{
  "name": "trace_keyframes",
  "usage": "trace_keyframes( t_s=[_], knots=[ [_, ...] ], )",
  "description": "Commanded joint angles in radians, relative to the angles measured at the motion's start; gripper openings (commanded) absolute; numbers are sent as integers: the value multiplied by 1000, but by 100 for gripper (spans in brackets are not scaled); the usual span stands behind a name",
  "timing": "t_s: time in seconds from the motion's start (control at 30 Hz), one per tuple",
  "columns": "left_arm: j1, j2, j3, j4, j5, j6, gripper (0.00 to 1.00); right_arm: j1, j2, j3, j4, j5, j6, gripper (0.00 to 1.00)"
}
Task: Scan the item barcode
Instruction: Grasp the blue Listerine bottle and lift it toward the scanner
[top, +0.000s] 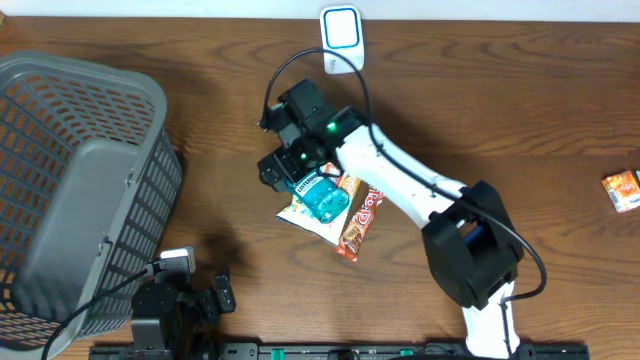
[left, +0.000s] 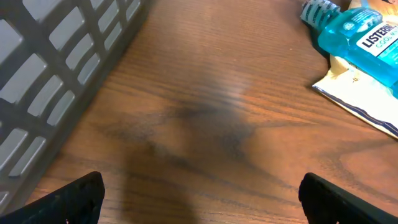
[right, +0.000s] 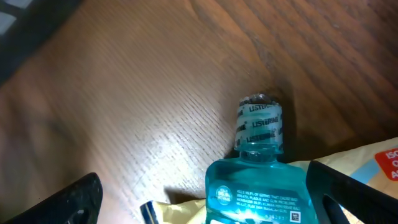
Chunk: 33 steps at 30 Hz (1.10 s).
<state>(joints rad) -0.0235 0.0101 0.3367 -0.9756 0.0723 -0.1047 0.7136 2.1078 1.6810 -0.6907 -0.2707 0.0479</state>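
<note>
Teal mouthwash bottle lies near the middle of the overhead frame, on its side on the wooden counter, its sealed cap pointing toward the upper left. It rests on top of a cream pouch, and just to its right a red and orange candy bar lies at a slant, partly under the white arm.

We see the right hand over the cap end of the bottle. In its wrist view the hand has its two dark fingers spread wide at the lower corners of the frame. The bottle sits between them, and neither finger touches it. A corner of the pouch shows at the lower right.

The left hand sits low at the bottom left of the overhead frame, well apart from the bottle. Its wrist view shows the hand with its fingers equally wide over bare wood, holding nothing. The bottle and pouch appear in the upper right of that view.

A grey slatted basket fills the left of the overhead frame, and its wall takes up the upper left of the left wrist view. A white device with a blue-outlined face stands at the top centre. A small orange packet lies at the right edge.
</note>
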Motion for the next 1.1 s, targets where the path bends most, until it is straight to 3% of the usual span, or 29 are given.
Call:
trace_keyframes(
  t_s=[0.0,0.27,0.8,0.9,1.07],
  knots=[
    [0,-7,6,-14,-5,-2,100,16,47,-5,-1,168,7,99],
    [0,-7,6,-15,-5,-2,100,25,136,-7,-46,187,92,99],
    [0,-7,6,-14,-5,-2,100,32,167,-8,-133,186,82,99],
    [0,-7,6,-15,-5,-2,100,20,162,-5,-139,182,105,85],
    [0,-7,6,-14,-5,-2,100,1,159,48,-148,182,178,46]
  ],
)
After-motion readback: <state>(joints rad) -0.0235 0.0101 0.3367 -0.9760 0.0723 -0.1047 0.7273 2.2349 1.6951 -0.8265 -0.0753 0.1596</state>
